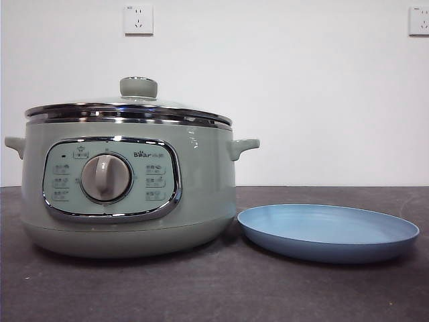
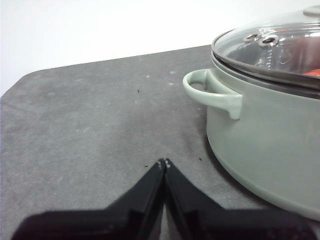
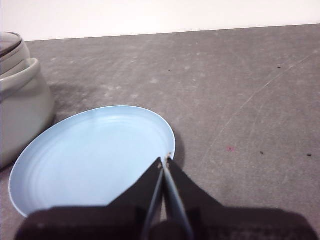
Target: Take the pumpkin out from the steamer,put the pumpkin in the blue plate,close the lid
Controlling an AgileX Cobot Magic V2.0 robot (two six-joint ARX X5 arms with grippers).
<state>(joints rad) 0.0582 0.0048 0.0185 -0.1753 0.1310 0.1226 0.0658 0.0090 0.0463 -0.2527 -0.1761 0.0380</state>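
1. Left gripper (image 2: 164, 162): jaws pressed together, tips meeting, nothing between them. It hangs over bare table (image 2: 90, 130), near the steamer's side handle (image 2: 212, 94) but apart from it.
2. Right gripper (image 3: 166, 159): jaws also closed tip to tip, holding nothing. Tips sit short of the blue plate, only overlapping its rim edge in the right wrist view.
3. Neither arm shows in the front view.
4. Steamer (image 1: 127, 194) stands upright, control panel w/ grey dial (image 1: 106, 177) facing the front cam, handles out to both sides.
5. Lid (image 1: 131, 107) sits flat on the steamer's chrome rim, knob (image 1: 139, 86) pointing straight up.
6. Blue plate lies flat on the table just beside the steamer, empty, rim close to the steamer's base; contact unclear.
7. Pumpkin (image 2: 314, 72): only an orange sliver seen through the glass lid in the left wrist view, inside the steamer. Its orientation can't be told.
8. Front view hides the pumpkin entirely, but shows the panel and Bear logo; it and the right wrist view both show the plate's inner face.
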